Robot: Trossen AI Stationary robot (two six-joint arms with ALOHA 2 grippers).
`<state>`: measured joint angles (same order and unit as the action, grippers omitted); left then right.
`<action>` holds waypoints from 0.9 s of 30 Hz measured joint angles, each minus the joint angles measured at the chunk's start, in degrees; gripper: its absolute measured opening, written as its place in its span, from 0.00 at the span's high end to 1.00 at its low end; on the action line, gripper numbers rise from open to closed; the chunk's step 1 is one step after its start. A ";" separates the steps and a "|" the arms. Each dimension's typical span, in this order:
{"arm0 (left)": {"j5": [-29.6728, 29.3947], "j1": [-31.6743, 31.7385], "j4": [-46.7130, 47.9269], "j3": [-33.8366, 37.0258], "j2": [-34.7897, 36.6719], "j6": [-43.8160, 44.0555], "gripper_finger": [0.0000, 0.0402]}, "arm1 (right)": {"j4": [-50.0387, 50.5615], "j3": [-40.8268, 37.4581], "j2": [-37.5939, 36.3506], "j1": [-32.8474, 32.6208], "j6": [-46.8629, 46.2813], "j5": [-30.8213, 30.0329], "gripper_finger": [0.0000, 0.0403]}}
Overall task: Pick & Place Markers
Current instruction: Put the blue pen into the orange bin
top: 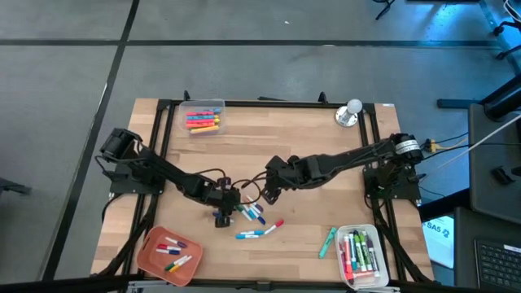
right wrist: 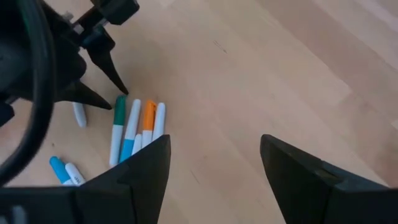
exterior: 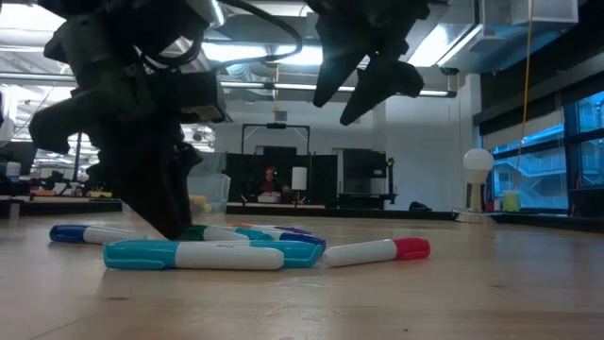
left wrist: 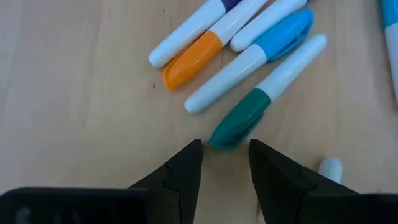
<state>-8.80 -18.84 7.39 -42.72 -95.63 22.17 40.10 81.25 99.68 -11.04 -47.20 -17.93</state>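
Note:
Several white-barrelled markers (top: 253, 213) lie flat in a loose bunch at the table's middle, with orange, blue and green caps. My left gripper (left wrist: 225, 149) is open and low over the table, slanting down. Its fingertips stand on either side of the cap end of the green-capped marker (left wrist: 239, 123), with a small gap showing on each side. In the low view the left gripper (exterior: 170, 225) reaches down to the tabletop just behind a light-blue marker (exterior: 193, 253). My right gripper (top: 267, 194) hangs wide open above the bunch, holding nothing.
A light-blue marker (top: 251, 234) and a red-capped one (top: 274, 226) lie nearer the front, and a green one (top: 327, 242) lies to the right. An orange tray (top: 151, 259), a clear bin (top: 376, 268) and a clear box (top: 218, 107) hold markers. A white bulb on a silver base (top: 350, 112) stands at the back right.

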 joint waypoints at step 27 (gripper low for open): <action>-2.39 0.23 0.24 0.08 -0.30 -1.86 1.00 | 0.00 -0.02 0.00 3.52 1.39 0.01 0.39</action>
<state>-11.19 -18.61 7.63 -42.64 -95.93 20.31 40.10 81.23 99.68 -7.51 -45.81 -17.92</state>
